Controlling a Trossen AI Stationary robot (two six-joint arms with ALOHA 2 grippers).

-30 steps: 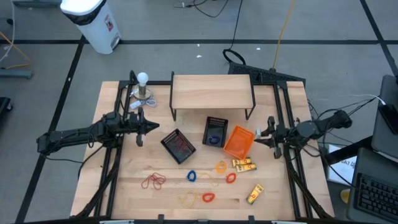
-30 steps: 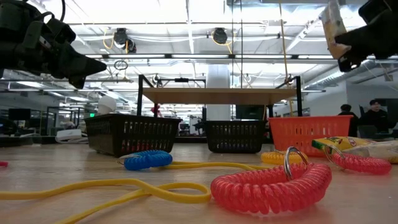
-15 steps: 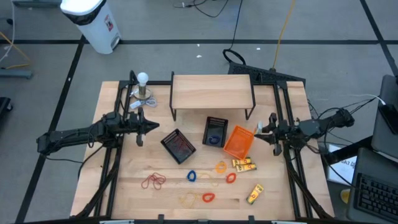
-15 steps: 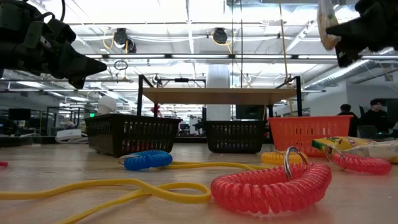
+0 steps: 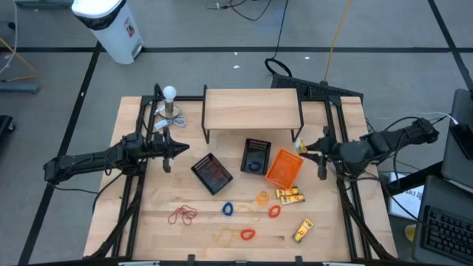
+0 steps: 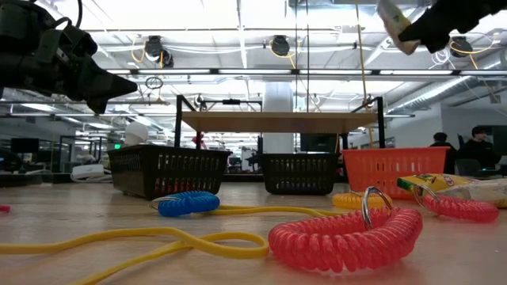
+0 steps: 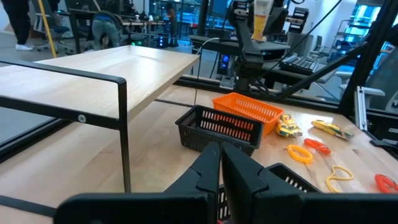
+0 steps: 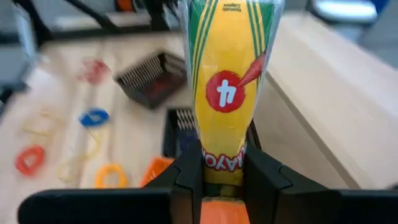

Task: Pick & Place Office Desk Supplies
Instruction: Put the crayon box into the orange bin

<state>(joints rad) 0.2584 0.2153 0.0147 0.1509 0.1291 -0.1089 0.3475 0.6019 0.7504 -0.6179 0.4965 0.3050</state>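
Observation:
My right gripper (image 5: 306, 148) hangs above the table's right side, just beyond the orange tray (image 5: 283, 168), shut on a yellow crayon packet (image 8: 224, 87). In the low view that packet (image 6: 394, 16) is high over the table. Other yellow packets (image 5: 290, 195) (image 5: 303, 230) lie flat on the wood. Coiled loops lie nearby: red (image 5: 182, 215), blue (image 5: 228, 209), orange (image 5: 262, 198) and tan (image 5: 222, 236). My left gripper (image 5: 168, 152) waits shut and holding nothing at the table's left, near the black mesh tray (image 5: 213, 172). My right gripper pinches the packet's one end (image 8: 219, 163) between its two fingers (image 8: 189, 169). The rest of the packet sticks out forward past the fingertips, along the fingers. The packet is lifted clear of the table and of the orange tray.
A wooden shelf on black legs (image 5: 251, 109) stands at the far middle. A second black mesh tray (image 5: 256, 156) sits in front of it. A white ball on a small stand (image 5: 171, 103) is at the far left. Bare wood lies along the near edge.
My right gripper has risen with the yellow packet, which stays clear of the table. It has gone a little toward the table's left and far side and tipped its fingers downward. It has kept its hold.

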